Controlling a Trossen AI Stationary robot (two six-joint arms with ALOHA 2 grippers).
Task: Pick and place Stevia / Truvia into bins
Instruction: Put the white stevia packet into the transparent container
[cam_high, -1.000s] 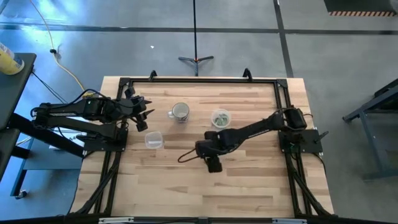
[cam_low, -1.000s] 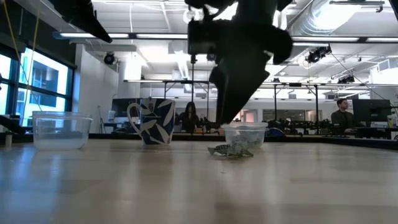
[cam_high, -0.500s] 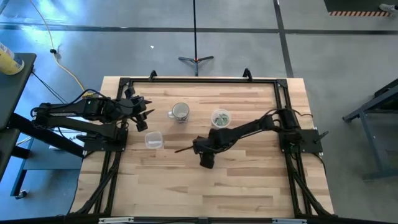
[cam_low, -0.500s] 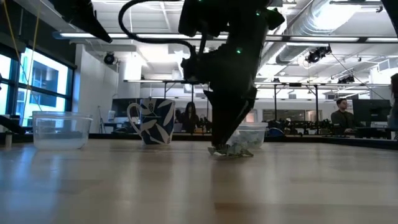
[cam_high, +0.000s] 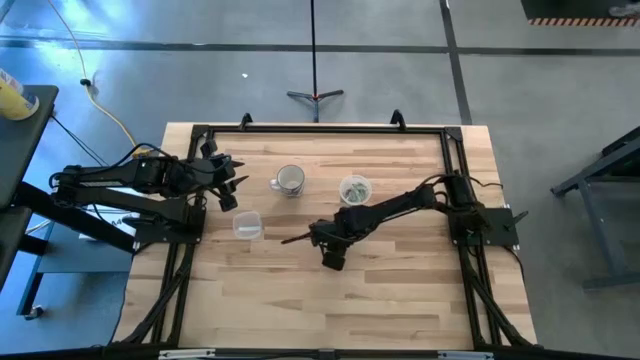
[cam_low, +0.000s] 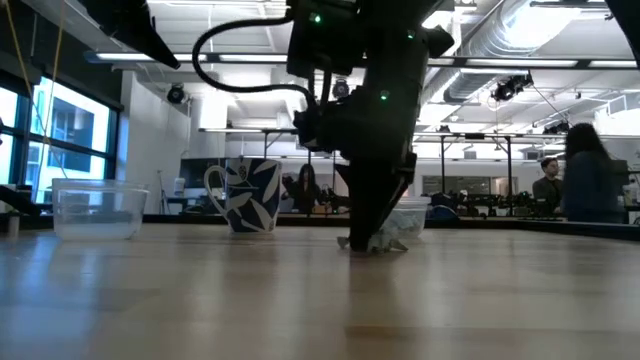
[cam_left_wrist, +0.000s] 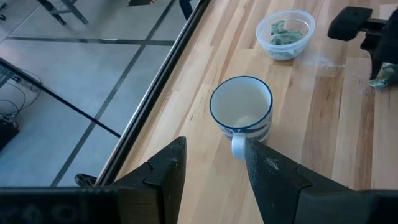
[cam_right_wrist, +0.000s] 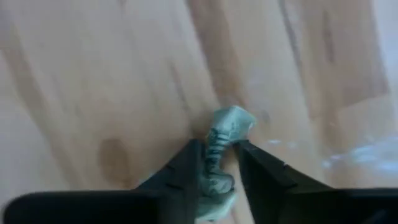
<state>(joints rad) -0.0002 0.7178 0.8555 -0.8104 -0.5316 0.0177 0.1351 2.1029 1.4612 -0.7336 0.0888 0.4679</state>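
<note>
Tabletop (cam_high: 400, 290): mug (cam_high: 289, 180), tub (cam_high: 247, 225) nearby.

The right arm, dark and jointed, reaches from its mount across to the middle of the light wooden table (cam_high: 400, 290), wrist bent downward; its two-finger right gripper (cam_right_wrist: 219, 163) points at the tabletop, the dark fingers (cam_right_wrist: 184, 167) nearly closed and pinching a crumpled pale green and white paper packet (cam_right_wrist: 222, 140); the left arm waits folded by the table's left edge, its left gripper (cam_left_wrist: 208, 168) parted, raised above the wood.
</note>
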